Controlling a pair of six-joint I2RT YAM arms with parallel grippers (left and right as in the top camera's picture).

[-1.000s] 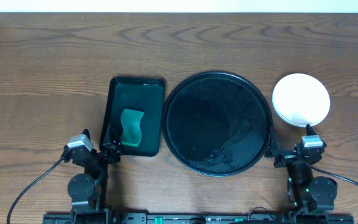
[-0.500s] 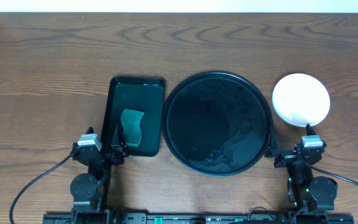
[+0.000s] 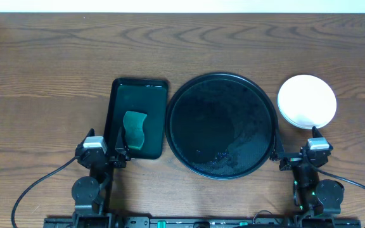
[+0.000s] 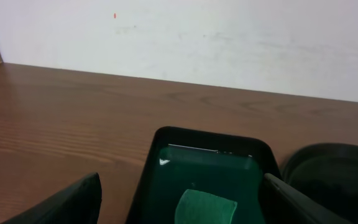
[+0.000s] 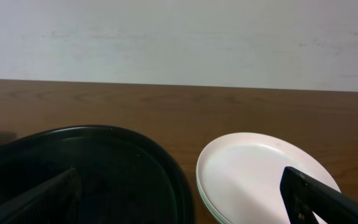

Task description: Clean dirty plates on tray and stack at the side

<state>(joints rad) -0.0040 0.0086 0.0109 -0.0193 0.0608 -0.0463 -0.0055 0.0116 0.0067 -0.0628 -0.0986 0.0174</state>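
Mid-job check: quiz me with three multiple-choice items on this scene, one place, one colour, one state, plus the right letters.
1. Where is the stack of small round plates?
A. on the large round glossy black tray
B. on the brown wooden table, right of that tray
C. on the table, left of that tray

2. What colour is the stack's top plate?
A. white
B. black
C. red

3. How is the left claw?
A. open, holding nothing
B. shut on a plate
C. shut on the tray's rim

Answers: B, the stack sits on wood off the tray's right rim; A, its top shows white; A, the fingers stand apart, gripping nothing.
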